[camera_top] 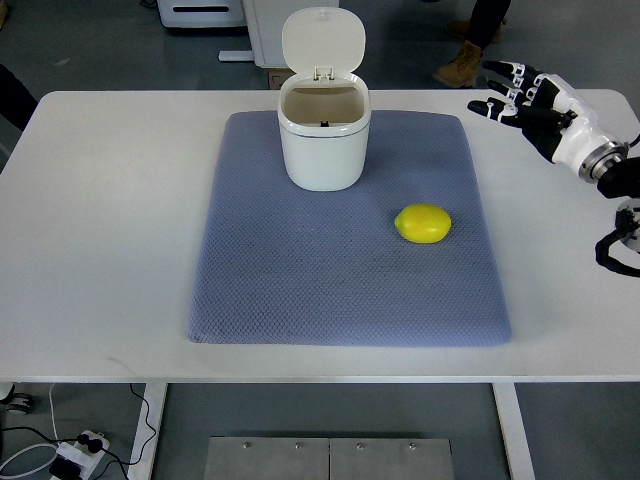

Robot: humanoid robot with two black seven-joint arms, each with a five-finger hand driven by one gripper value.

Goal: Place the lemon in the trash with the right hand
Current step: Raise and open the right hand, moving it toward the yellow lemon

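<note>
A yellow lemon (422,223) lies on the blue-grey mat (300,270), right of centre. A white trash can (323,135) stands at the mat's far middle with its lid (323,42) flipped up and open; its inside looks empty. My right hand (520,95) comes in from the right edge and hovers over the table's far right corner, fingers spread and holding nothing. It is well to the right of and beyond the lemon. My left arm does not show.
The mat lies on a white table (90,220). A person's boots (462,65) show on the floor beyond the far edge. A power strip and cables (75,455) lie on the floor at the lower left.
</note>
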